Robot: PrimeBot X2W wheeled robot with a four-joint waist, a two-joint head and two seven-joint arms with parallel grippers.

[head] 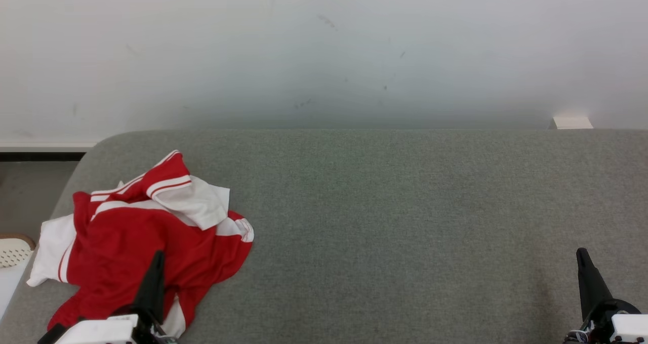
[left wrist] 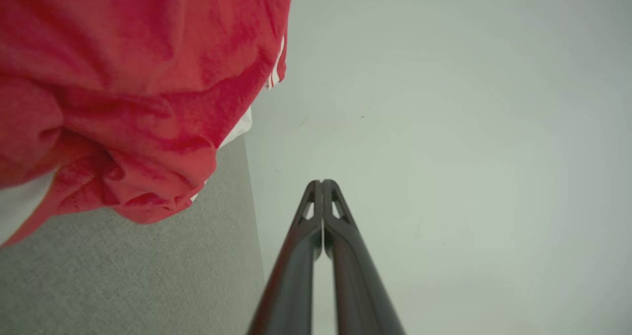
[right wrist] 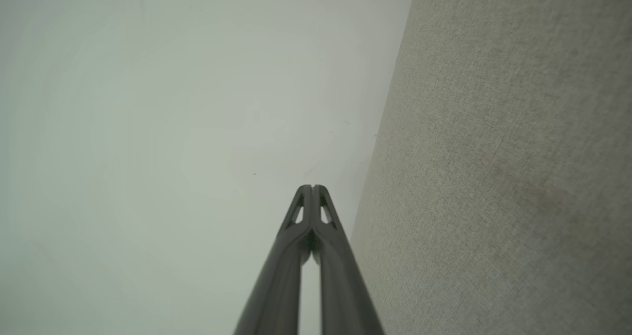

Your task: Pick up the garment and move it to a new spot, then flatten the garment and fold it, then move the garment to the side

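**Head view: jersey heaped at bench left, both tools shut and empty**

Red-and-white jersey (head: 147,227) lies crumpled at the left end of the grey fabric-topped bench (head: 405,207), near its rounded far corner. One white sleeve hangs toward the left edge. The heap has no clean long axis.

Left tool (head: 158,257): fingers pressed together, holding nothing. Its tip shows over the near part of the jersey, with cloth running ahead and to the left of it. Contact cannot be judged from here.

Right tool (head: 582,255): shut, empty, well apart from the jersey across bare bench.

Judgement: the left arm is much the nearer, so the first pick-up falls to it. It must open before going down.

Left wrist view adds that the fingertips stand clear of the cloth, with the jersey off to one side and the white wall (left wrist: 469,128) behind them. Right wrist view has wall and bench surface, no garment.
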